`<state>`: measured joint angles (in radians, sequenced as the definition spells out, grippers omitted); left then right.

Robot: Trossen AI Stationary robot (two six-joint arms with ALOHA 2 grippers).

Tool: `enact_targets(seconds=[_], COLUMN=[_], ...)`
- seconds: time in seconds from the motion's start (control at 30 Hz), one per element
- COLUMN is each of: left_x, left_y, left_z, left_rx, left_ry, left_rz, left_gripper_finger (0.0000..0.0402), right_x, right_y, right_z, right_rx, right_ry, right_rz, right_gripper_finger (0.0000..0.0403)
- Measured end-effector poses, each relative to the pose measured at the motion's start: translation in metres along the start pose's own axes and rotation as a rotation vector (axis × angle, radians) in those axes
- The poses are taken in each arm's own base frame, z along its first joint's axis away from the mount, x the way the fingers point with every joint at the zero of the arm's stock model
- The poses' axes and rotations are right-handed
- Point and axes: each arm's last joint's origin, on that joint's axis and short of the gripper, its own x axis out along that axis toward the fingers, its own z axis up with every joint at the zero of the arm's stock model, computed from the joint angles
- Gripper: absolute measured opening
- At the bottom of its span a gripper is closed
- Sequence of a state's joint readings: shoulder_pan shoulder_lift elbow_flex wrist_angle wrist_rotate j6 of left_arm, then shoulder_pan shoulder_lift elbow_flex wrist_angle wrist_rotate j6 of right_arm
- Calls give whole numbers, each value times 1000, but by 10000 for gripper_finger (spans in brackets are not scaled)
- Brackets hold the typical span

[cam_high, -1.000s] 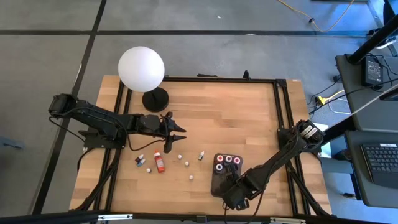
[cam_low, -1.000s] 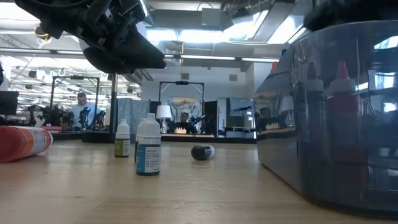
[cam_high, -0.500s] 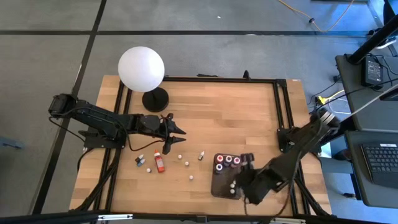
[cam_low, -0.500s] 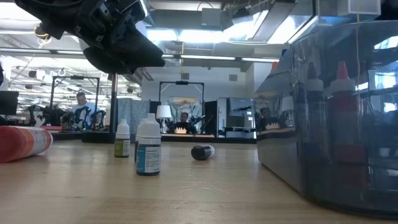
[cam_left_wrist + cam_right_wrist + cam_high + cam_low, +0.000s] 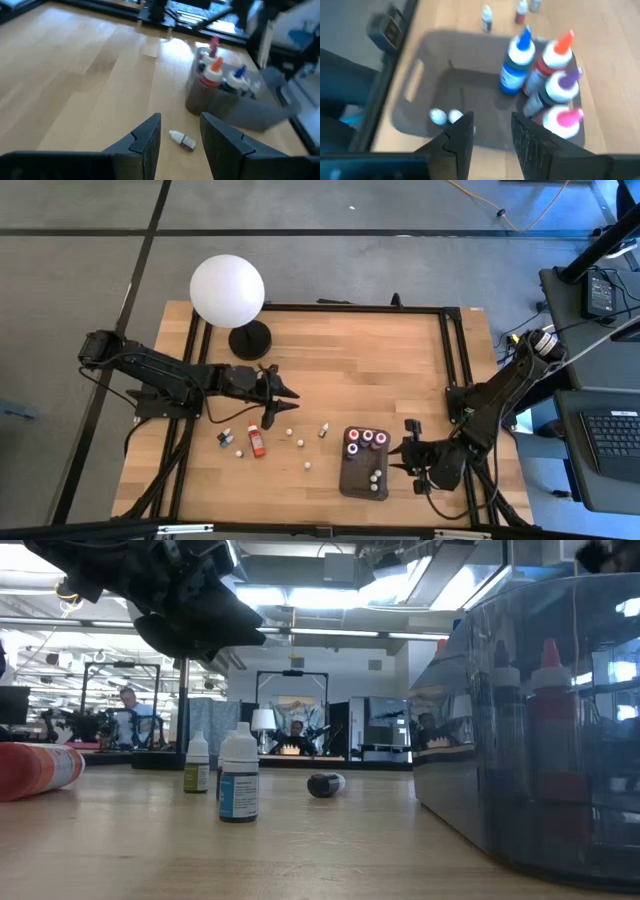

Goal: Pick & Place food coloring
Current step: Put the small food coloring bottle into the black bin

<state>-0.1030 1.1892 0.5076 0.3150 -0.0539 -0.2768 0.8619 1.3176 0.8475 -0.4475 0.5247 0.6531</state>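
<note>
Tiny plastic dropper bottles point(image 5: 254, 441) on pale wood-grain table point(image 5: 340, 360)

A white globe lamp point(image 5: 227, 291) stands at the wooden table's point(image 5: 370, 370) far-left corner.

Low view: grey tray point(image 5: 530, 730) cut off at 3 o'clock edge, bottles inside only dim shapes through wall. Red bottle point(image 5: 35, 768) cut at 9 o'clock edge. Right wrist view blurred; two white caps point(image 5: 445, 116) in tray, bottle bodies hidden. Loose bottles point(image 5: 265, 437) from above too small for labels.
</note>
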Motion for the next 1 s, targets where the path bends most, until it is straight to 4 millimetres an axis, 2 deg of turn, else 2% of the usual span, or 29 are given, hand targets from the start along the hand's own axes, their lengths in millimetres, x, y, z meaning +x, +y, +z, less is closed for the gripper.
enact_targets(seconds=[0.07,0.23,0.47,1.0], left_x=[0,-1,-1,-1], left_y=[-5,-11,-16,-16], left_z=[-2,-4,-4,-4], left_rx=[58,81,81,80], left_ry=[6,3,4,2], left_rz=[-3,7,-28,-26], left_gripper_finger=[127,115,109,129], right_x=[4,11,11,11], right_y=[-4,-9,-10,-10], right_z=[-9,-20,-19,-19], right_rx=[-4,-18,-23,-22], right_ry=[8,-4,-20,-20], right_rz=[-15,-48,-71,-71], right_gripper_finger=[134,134,134,134])
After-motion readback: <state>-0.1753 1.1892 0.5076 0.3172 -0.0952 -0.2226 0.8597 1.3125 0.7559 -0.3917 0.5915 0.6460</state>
